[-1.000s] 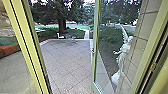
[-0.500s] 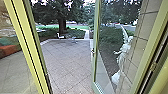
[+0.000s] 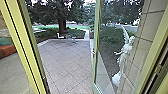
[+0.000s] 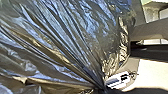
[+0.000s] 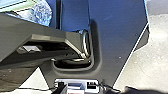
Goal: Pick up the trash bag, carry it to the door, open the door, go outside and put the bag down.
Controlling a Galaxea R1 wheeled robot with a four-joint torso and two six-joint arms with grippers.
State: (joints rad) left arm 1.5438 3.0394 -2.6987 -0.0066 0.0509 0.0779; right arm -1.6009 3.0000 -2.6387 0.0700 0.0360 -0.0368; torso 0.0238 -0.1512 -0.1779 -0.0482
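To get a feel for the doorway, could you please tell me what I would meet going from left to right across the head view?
Left yellowish frame post, white chair, open glass door's upright edge, white statue, tiled wall, right yellowish frame post.

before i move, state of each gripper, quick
Left gripper: closed on the trash bag's gathered neck.
Right gripper: can't tell whether open or closed.
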